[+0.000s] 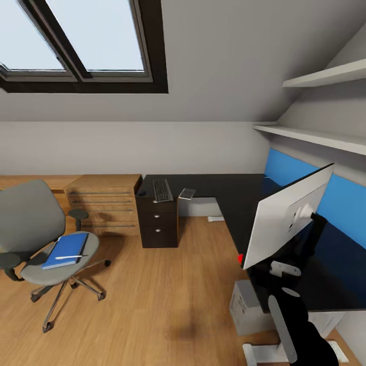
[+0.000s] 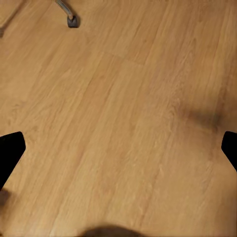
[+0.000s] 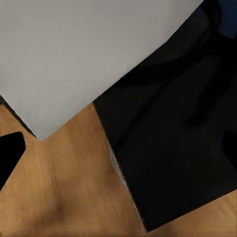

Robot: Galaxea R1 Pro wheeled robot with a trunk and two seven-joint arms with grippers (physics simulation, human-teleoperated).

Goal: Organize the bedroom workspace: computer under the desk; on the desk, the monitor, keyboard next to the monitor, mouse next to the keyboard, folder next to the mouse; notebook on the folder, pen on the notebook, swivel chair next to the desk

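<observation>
The wide flat monitor with its pale grey back [image 1: 290,218] stands tilted on the glossy black L-shaped surface [image 1: 239,195], right at the near edge and just ahead of the right tool [image 3: 118,148], whose dark fingertips sit wide apart at the borders of its wrist view, spread and holding nothing. The left tool [image 2: 118,148] hangs over bare wooden floor [image 2: 123,98], its tips likewise parted and empty. The step in hand looks like settling the monitor properly: from here it leans and overhangs toward the floor, so I would judge it best to bring the right tool against the black stand [image 1: 317,229] low down rather than the thin panel, and to ease it further onto the surface away from the edge. Below the tool and under the surface stands the light grey tower computer [image 1: 244,307]. Well away from both tools, on the far wing, the slim silver-framed keyboard with black keys [image 1: 162,190] lies on the surface. Off to the left tool's side, the grey padded swivel chair [image 1: 30,223] carries the bright blue flat folder [image 1: 66,250] with the thin white pen [image 1: 68,257] resting across it.
</observation>
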